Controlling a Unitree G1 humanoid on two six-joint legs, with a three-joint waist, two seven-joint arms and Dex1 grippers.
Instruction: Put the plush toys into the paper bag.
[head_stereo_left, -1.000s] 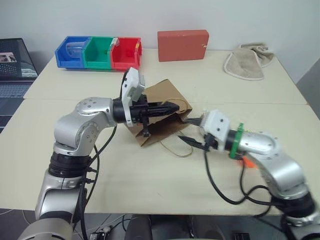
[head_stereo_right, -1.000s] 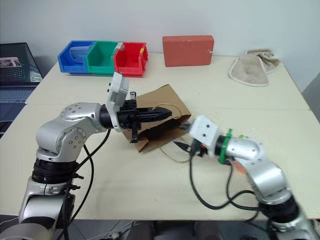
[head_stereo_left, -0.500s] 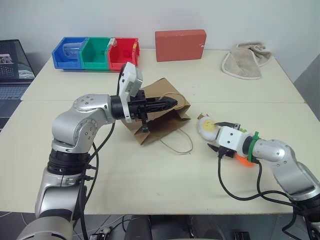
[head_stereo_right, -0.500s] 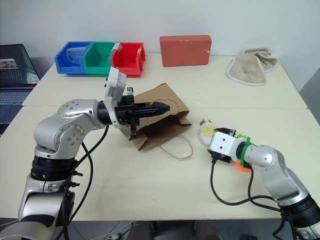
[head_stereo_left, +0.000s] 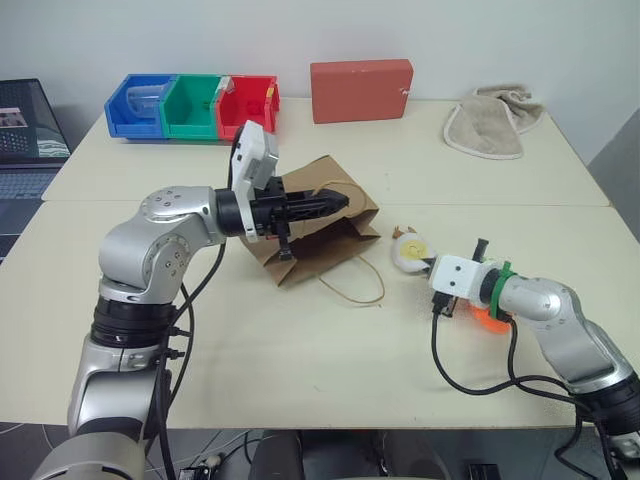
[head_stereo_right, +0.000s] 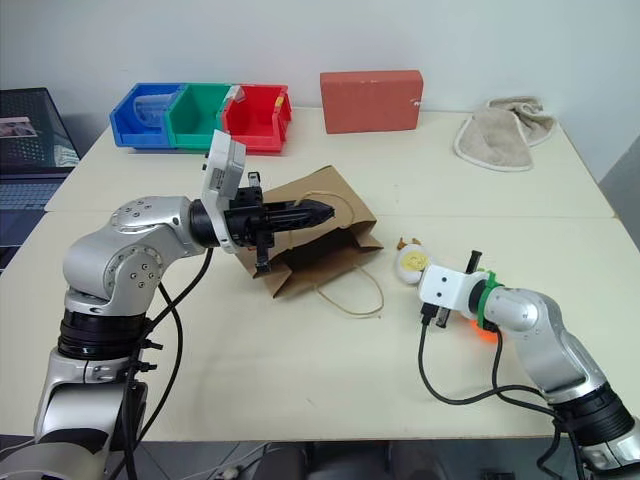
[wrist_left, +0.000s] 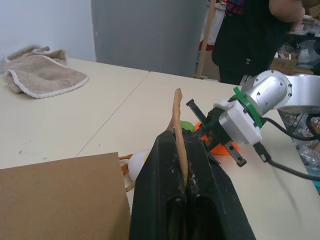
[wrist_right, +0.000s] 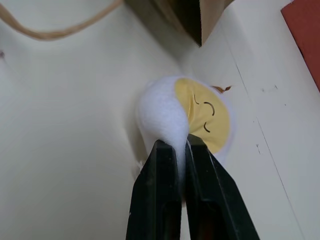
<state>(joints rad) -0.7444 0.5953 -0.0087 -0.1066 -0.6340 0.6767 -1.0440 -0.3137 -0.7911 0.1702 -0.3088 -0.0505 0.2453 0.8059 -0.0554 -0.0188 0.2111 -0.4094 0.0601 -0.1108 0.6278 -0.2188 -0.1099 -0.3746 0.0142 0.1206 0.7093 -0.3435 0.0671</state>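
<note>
The brown paper bag (head_stereo_left: 322, 232) lies on its side mid-table, mouth toward my right arm. My left gripper (head_stereo_left: 343, 205) reaches level over it and is shut on one tan loop handle (wrist_left: 178, 125), holding the upper side up. The bag's other handle (head_stereo_left: 357, 288) lies slack on the table. To the right of the bag sits the white egg toy with a yellow face (wrist_right: 202, 112). My right gripper (wrist_right: 181, 145) is shut on its white rim. The orange carrot toy (head_stereo_left: 487, 319) lies on the table, half hidden behind my right wrist.
A red box (head_stereo_left: 361, 90) and a row of blue, green and red bins (head_stereo_left: 193, 105) stand at the table's (head_stereo_left: 300, 370) far edge, with a beige towel (head_stereo_left: 490, 122) at the far right. A laptop (head_stereo_left: 25, 125) sits far left. A person (wrist_left: 252, 35) stands beyond the table.
My right gripper pulled back from the bag's mouth, moved right to the egg toy and shut on it. The left gripper kept its hold on the handle.
</note>
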